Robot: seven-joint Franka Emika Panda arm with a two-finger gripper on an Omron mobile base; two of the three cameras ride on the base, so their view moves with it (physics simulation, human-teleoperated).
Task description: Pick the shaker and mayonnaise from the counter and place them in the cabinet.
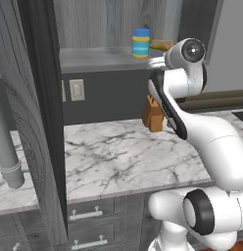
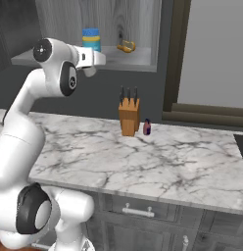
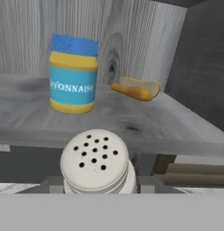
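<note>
The shaker (image 3: 95, 163), pale with a perforated round top, sits low in the hand view with my gripper (image 2: 90, 67) shut on it. It hangs just in front of and slightly below the front edge of the cabinet shelf (image 3: 145, 128). The mayonnaise (image 3: 73, 74), a blue-lidded jar, stands upright on that shelf, behind and left of the shaker in the hand view. From the base it shows as the mayonnaise (image 1: 140, 43) (image 2: 91, 39) just beyond my gripper (image 1: 154, 62). The marble counter (image 1: 113, 157) (image 2: 167, 162) lies well below.
A hot dog bun (image 3: 136, 89) (image 2: 126, 47) lies on the shelf right of the jar. A wooden knife block (image 2: 129, 115) (image 1: 154, 115) and a small bottle (image 2: 147, 127) stand on the counter by the wall. The open cabinet door (image 1: 40, 122) stands at left.
</note>
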